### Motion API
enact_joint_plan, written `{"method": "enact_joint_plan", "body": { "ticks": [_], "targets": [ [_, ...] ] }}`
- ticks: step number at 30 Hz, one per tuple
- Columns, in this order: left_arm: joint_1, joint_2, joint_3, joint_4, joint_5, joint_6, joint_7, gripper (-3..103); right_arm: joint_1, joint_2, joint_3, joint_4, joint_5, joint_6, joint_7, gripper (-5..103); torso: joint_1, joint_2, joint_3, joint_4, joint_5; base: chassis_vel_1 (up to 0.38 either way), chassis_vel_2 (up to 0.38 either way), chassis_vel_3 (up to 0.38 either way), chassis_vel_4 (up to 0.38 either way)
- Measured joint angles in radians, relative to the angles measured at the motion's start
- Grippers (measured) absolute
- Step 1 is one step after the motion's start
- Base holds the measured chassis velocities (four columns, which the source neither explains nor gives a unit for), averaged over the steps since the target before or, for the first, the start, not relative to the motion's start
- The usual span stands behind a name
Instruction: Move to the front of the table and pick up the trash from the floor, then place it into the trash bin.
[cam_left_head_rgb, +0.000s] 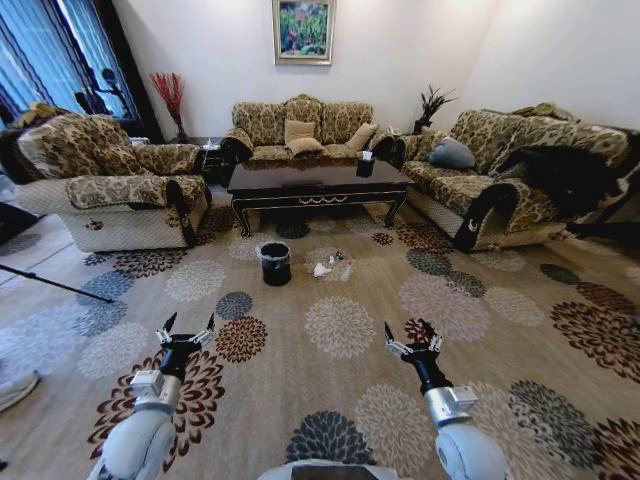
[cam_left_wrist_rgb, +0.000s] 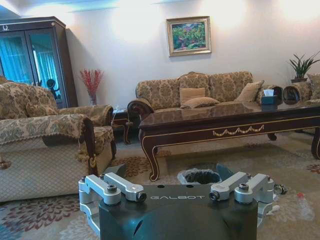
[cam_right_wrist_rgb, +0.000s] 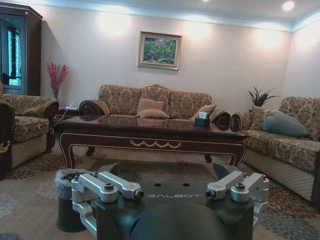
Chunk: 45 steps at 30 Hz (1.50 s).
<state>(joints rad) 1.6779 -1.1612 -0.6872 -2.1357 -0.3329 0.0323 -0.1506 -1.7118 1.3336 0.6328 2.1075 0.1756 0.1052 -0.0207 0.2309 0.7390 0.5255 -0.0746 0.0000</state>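
Observation:
The dark glossy table (cam_left_head_rgb: 315, 180) stands far ahead between the sofas. In front of it on the patterned carpet floor (cam_left_head_rgb: 340, 400) stands the small black trash bin (cam_left_head_rgb: 275, 263) with a grey liner. The trash lies just right of it: a white tissue (cam_left_head_rgb: 322, 268) and small bits (cam_left_head_rgb: 346, 268). My left gripper (cam_left_head_rgb: 189, 326) and right gripper (cam_left_head_rgb: 410, 332) are both open, held low over the carpet well short of the bin. The bin (cam_left_wrist_rgb: 200, 176) and small bits (cam_left_wrist_rgb: 280, 189) show past my left gripper (cam_left_wrist_rgb: 172, 172). The right wrist view has the bin (cam_right_wrist_rgb: 67, 182) beside my right gripper (cam_right_wrist_rgb: 166, 170).
An armchair (cam_left_head_rgb: 110, 180) stands at the left and a long sofa (cam_left_head_rgb: 520, 170) at the right, with another sofa (cam_left_head_rgb: 300, 125) behind the table. A tissue box (cam_left_head_rgb: 365, 165) sits on the table. A dark rod (cam_left_head_rgb: 55, 284) crosses the carpet at far left.

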Motion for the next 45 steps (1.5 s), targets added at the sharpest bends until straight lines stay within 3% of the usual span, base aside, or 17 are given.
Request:
{"method": "enact_joint_plan", "body": {
  "ticks": [45],
  "targets": [
    [0.015,-0.003,-0.004,-0.006,0.005,0.018,-0.009,100,-0.006,0.003,0.006,0.001,0.002,0.004,-0.001,100,-0.080,-0.193,-0.113,0.0000,0.0000,0.000,0.000,0.000,0.000]
  ]
}}
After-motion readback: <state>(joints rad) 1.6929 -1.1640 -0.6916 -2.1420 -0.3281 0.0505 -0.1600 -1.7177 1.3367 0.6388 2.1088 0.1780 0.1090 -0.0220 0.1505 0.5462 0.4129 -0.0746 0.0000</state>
